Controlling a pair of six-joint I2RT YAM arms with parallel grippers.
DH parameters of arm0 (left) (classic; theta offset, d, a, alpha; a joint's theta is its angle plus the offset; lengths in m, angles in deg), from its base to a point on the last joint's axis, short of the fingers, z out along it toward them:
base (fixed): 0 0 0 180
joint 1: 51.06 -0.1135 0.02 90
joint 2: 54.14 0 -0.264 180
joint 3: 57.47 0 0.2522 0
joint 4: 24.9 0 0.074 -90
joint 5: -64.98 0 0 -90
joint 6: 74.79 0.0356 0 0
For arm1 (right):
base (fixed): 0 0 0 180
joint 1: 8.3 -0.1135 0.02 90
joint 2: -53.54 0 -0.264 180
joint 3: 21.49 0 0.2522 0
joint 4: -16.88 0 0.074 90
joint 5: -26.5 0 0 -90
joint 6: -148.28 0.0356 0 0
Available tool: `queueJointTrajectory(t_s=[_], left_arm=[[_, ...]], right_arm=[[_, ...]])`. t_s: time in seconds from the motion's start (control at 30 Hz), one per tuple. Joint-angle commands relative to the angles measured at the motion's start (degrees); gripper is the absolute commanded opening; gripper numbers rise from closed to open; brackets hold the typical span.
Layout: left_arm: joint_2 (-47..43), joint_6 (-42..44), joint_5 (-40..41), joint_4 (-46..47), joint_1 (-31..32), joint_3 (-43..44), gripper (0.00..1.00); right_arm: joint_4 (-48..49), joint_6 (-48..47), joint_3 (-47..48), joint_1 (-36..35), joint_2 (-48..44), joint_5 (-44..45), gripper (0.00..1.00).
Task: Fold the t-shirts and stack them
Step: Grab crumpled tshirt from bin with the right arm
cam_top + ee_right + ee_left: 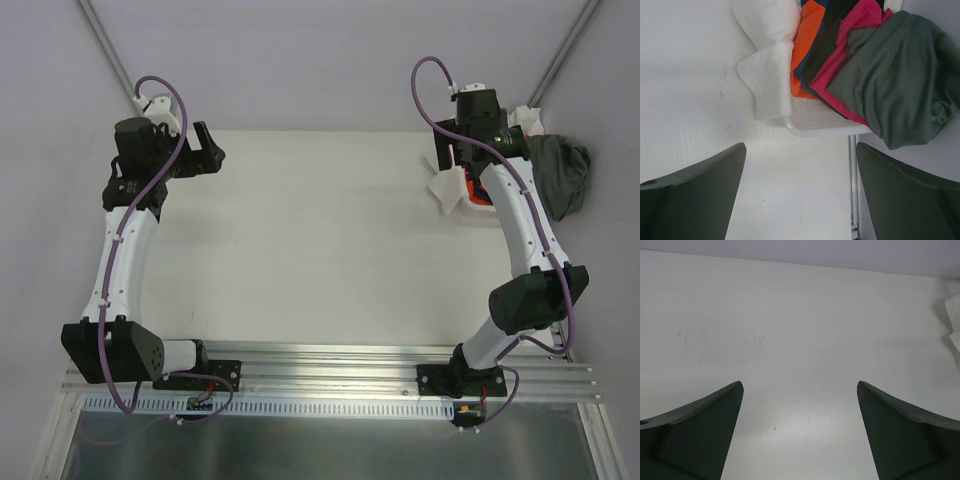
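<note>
Right gripper (800, 150): jaws spread wide, nothing between them, hovering over bare worktop (690, 100) just short of the basket (815, 122). My read is that it's parked facing the pile so a first shirt can be picked; no grasp begun. Basket corner is at 12 o'clock from the gripper, close. It's rigid white plastic with a rounded rim and a perforated wall, set at the worktop's right edge.

The t-shirts (840, 55) are all in or draped on that basket, none folded, none stacked.
- White t-shirt (767, 85), 11 o'clock: soft thick knit, one end flopped over the rim onto the worktop. Nearest, probably the easiest pinch.
- Orange t-shirt (807, 30), 12 o'clock: crumpled strip.
- Navy t-shirt (825, 40), right beside it: very dark, could be black, hard to tell.
- Magenta t-shirt (860, 20), 1 o'clock: lying over the dark one.
- Charcoal grey t-shirt (900, 75), 2 o'clock: biggest mass, smooth matte jersey, spilling over the basket's outer side, bunched at its lower end.

Layers overlap, so pulling one may drag its neighbours.

Left gripper (800, 387): also released, jaws wide, empty, above bare worktop. In the top view it sits at 10 o'clock of the worktop, well apart from the basket at 2 o'clock. Likely waiting, leaving the centre free for folding. Worktop is matte white, faintly ribbed, a few scuff marks.
</note>
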Motion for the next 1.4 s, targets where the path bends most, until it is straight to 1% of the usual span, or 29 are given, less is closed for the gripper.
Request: queueJointTrajectory(t_s=[0.0, 0.07, 0.1, 0.13, 0.17, 0.2, 0.27, 0.3, 0.33, 0.37, 0.4, 0.43, 0.47, 0.5, 0.53, 0.57, 0.6, 0.67, 0.7, 0.73, 0.77, 0.83, 0.93, 1.0, 1.03, 1.1, 1.13, 1.23, 1.37], left_arm=[[0.31, -2.38, -2.89, 1.56, 1.26, -0.01, 0.99], [1.27, -2.21, -2.28, 1.56, 3.71, -1.33, 0.99], [1.98, -1.69, -2.27, 1.48, 6.16, -1.6, 0.99], [2.77, -0.03, -2.27, -0.44, 7.49, -0.9, 0.99], [5.04, 1.21, -3.4, -1.59, 9.16, 0.15, 0.99], [6.37, 2.35, -3.42, -2.82, 12.4, 1.38, 0.99], [9.78, 5.43, -2.89, -3.53, 15.58, 4.54, 0.99], [11.03, 6.66, -3.32, -3.62, 17.94, 5.95, 0.99], [12.34, 10.15, -3.5, -3.8, 18.92, 9.44, 0.99], [15.05, 12.01, -3.16, -3.8, 19.8, 11.39, 0.99], [16.47, 14.64, -0.8, -3.97, 20.94, 13.5, 0.99], [17.88, 19.97, 1.13, -4.15, 22.61, 17.69, 0.99], [20.33, 22.72, 2.72, -4.06, 23.41, 19.56, 0.99], [21.92, 24.84, 4.56, -4.06, 23.68, 21.58, 0.99], [23.33, 25.47, 5.8, -4.06, 23.68, 25.69, 0.99], [26.04, 24.95, 7.2, -4.06, 23.5, 27.82, 0.99], [27.2, 24.43, 8.18, -4.06, 23.33, 30.72, 0.99], [29.22, 22.84, 8.45, -4.06, 22.8, 32.32, 0.99], [29.67, 22.67, 8.62, -4.06, 22.8, 32.33, 0.98], [29.93, 21.27, 8.71, -4.15, 22.8, 32.07, 0.97], [30.2, 20.39, 8.36, -4.15, 22.89, 31.8, 0.95], [30.29, 20.11, 6.96, -4.24, 23.15, 30.13, 0.93], [31.16, 20.03, 8.27, -4.5, 23.85, 27.32, 0.93], [31.78, 19.5, 8.45, -4.94, 24.03, 25.4, 0.96], [32.21, 19.15, 8.54, -5.29, 24.03, 25.12, 0.97], [33.8, 18.36, 8.8, -6.87, 24.38, 25.21, 0.99], [34.76, 18.1, 9.06, -7.31, 24.55, 25.29, 0.99], [36.08, 18.27, 10.38, -7.67, 25.61, 25.73, 0.99], [38.1, 18.62, 11.61, -7.75, 26.49, 26.53, 0.99]], right_arm=[[1.3, 1.9, 1.19, 0.39, -0.22, 1.9, 0.97], [0.43, 0.42, -0.83, 0.39, -0.48, 0.33, 0.97], [0.34, -0.72, -1.62, 0.3, -0.65, -2.38, 0.97], [-0.36, -4.47, -2.24, 0.48, -0.57, -4.14, 0.97], [0.07, -5.38, -3.55, 0.39, -0.57, -4.94, 0.97], [1.12, -5.74, -4.43, 0.56, -0.65, -6.52, 0.97], [2.97, -5.48, -3.84, 1.27, 0.05, -9.07, 0.97], [2.71, -4.95, -2.43, 1.44, 1.62, -12.91, 0.97], [1.58, -3.82, -1.03, 1.44, 2.59, -15.21, 0.97], [0.61, -3.54, 2.38, 1.53, 3.64, -20.37, 0.97], [-0.18, -3.02, 3.89, 1.79, 5.92, -21.9, 0.97], [-0.19, -1.62, 4.95, 2.32, 6.72, -21.83, 0.97], [0.07, 0.91, 5.75, 3.11, 7.6, -21.91, 0.97], [0.6, 1.64, 6.36, 3.81, 8.13, -23.31, 0.97], [2.34, 1.56, 6.37, 5.12, 9.01, -23.32, 0.97], [4.01, 0.16, 5.59, 5.66, 9.1, -21.84, 0.97], [8.29, -0.89, 3.14, 6.79, 9.19, -20.78, 0.97], [11.92, -2.13, 1.45, 9.51, 9.89, -17.11, 0.97], [13.07, -1.79, 1.45, 9.53, 10.59, -15.78, 0.97], [13.43, -1.61, 3.01, 11.27, 11.55, -14.46, 0.97], [13.0, -1.52, 3.99, 11.37, 13.56, -13.31, 0.97], [13.95, -2.92, 4.53, 14.36, 14.81, -13.74, 0.97], [17.03, -3.11, 4.78, 17.87, 16.74, -11.99, 0.99], [17.21, -2.49, 6.19, 20.5, 18.76, -10.59, 0.99], [17.39, -2.84, 6.72, 21.13, 19.29, -9.97, 0.97], [20.35, -5.02, 6.37, 22.09, 20.08, -7.16, 0.95], [21.59, -7.73, 6.2, 22.27, 20.26, -6.11, 0.95], [26.43, -11.18, 6.81, 22.89, 21.23, -2.51, 0.98], [29.6, -14.86, 8.74, 23.68, 22.9, 2.5, 0.99]])
